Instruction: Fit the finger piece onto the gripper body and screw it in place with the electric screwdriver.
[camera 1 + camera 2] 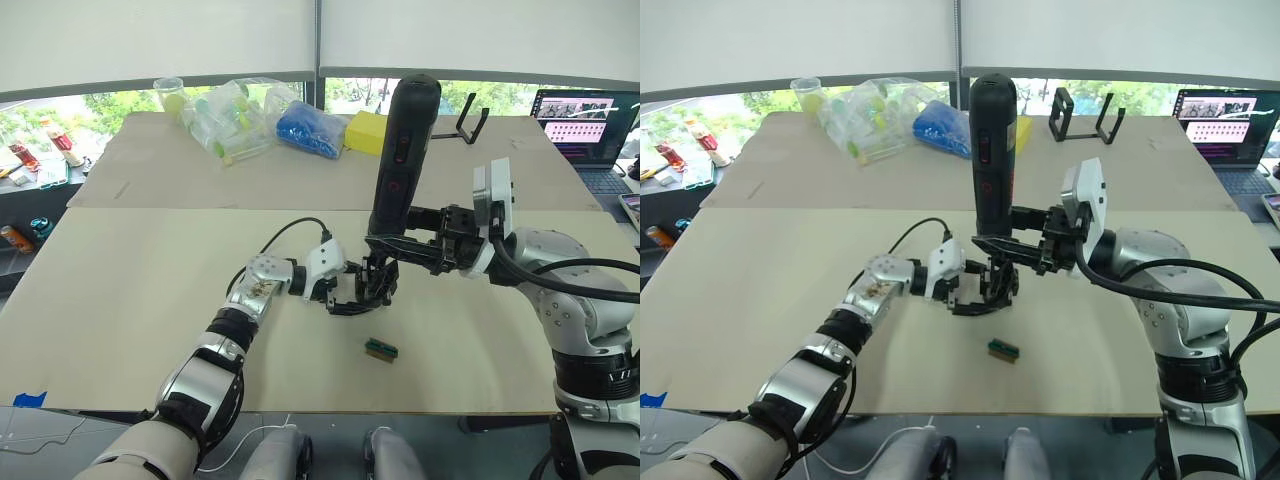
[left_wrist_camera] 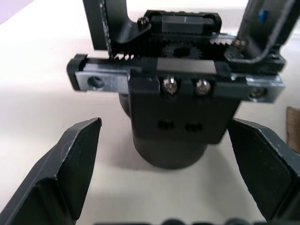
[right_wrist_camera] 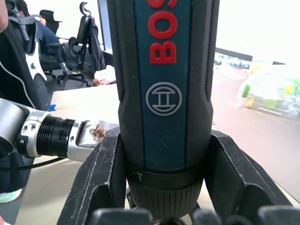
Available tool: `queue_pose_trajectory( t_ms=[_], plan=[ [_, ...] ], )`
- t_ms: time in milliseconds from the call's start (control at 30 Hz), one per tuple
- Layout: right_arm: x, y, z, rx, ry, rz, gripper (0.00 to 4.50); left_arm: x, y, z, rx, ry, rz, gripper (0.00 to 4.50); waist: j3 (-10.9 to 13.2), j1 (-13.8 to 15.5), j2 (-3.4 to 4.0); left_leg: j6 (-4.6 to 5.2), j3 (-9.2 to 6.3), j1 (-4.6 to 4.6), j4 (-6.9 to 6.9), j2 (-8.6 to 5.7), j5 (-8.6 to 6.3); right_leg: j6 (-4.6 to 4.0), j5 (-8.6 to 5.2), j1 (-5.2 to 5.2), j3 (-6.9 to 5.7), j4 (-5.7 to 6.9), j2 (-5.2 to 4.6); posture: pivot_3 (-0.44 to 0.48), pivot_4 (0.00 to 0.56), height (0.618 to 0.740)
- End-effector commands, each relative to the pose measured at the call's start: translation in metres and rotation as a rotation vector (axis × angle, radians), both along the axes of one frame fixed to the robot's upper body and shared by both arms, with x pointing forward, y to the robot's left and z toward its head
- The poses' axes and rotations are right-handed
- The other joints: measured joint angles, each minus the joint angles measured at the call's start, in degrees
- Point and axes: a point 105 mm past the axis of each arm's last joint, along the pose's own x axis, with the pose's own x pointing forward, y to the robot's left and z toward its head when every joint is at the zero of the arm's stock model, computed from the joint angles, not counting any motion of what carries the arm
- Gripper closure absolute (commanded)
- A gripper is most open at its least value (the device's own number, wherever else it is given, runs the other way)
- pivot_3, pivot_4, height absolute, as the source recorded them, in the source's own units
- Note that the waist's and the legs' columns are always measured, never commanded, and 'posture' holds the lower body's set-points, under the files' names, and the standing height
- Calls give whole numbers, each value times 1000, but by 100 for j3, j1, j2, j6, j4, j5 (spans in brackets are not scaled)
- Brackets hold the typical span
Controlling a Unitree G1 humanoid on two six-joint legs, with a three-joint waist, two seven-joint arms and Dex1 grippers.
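The gripper body [image 2: 183, 117] stands on the table at the centre, a toothed rail with two screws across its top. Two black fingers rise from that rail, and I cannot tell which is the finger piece. My left gripper [image 2: 164, 124] is open, one finger on each side of the body's rounded base with a gap between them and the base. My right gripper [image 1: 400, 245] is shut on the electric screwdriver [image 1: 405, 150]. It holds the tool upright by its lower end, directly over the gripper body [image 1: 378, 280]. The bit is hidden.
A small green-and-black block [image 1: 381, 348] lies just in front of the body. At the table's far side are clear plastic bags of items [image 1: 235, 115], a blue bag [image 1: 310, 128], a yellow block [image 1: 368, 130] and a black wire stand [image 1: 470, 120]. A laptop [image 1: 585, 120] sits far right.
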Motion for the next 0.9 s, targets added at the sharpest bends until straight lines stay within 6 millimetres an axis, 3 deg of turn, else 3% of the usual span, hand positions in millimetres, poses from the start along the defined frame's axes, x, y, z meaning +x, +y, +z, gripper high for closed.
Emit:
queue_pose_trajectory(
  t_ms=[33, 233, 333, 433, 900],
  plan=[
    [-2, -3, -1, -3, -11, -4, 2585, 2, -6, 9, -8, -45, -17, 0, 0, 1, 0, 0, 0, 0, 0, 0, 0, 0, 0, 0, 0, 0, 0, 0, 150, 740],
    [0, -4, -4, -4, -11, -13, 2585, 2, -9, 8, -11, -40, -26, 0, 0, 10, 0, 0, 0, 0, 2, 0, 0, 0, 0, 0, 0, 0, 0, 0, 150, 740],
    [0, -5, -6, -6, -9, -15, 2585, 2, -10, 8, -16, -35, -25, 833, 0, 9, -1, 0, 0, 0, 2, 0, 0, 0, 0, 1, 0, 0, 0, 0, 150, 740],
    [0, -5, -8, -8, -4, -18, 2585, 2, -9, 7, -14, -30, -25, 2154, 0, 12, -1, 0, 0, 0, 3, 0, 0, 0, 0, 1, -1, 0, 0, 0, 150, 740],
    [14, -11, -33, -20, 147, -70, 2585, 6, -6, 4, 6, -43, -10, 2224, -11, 9, -18, 1, -1, 18, 5, 0, -1, 0, 0, 12, 4, -4, -2, 0, 150, 740]
  ],
)
